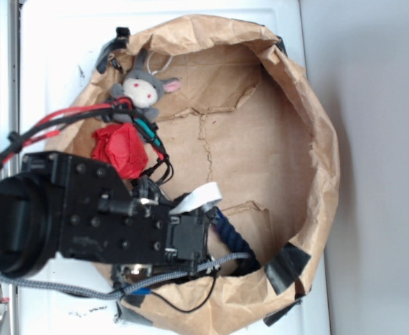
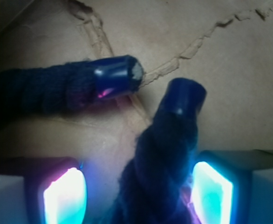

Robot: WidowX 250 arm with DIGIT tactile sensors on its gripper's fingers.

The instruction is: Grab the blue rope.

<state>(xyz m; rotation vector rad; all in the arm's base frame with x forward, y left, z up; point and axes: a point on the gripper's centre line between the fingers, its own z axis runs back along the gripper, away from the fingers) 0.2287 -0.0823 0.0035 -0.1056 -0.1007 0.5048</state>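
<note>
The claw [image 2: 139,189] is held apart, its two glowing pads [image 2: 64,196] set either side of one leg of the rope [image 2: 160,163]; the right pad is just beside the strands, and contact cannot be told. The closing step is judged in hand: the jaws need only be shut. The rope is thick, twisted, dark navy, with glossy capped ends. Beyond it lies cracked brown paper [image 1: 260,139], walled by a crumpled rim [image 1: 323,153], with the rope near the rim's lower edge.

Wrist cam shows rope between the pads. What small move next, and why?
Probably close the gripper now. One strand of the blue rope already lies between the two lit fingers, nearer the right one, with the jaws open. The other sealed end lies apart on the brown paper, clear of the fingers.
</note>
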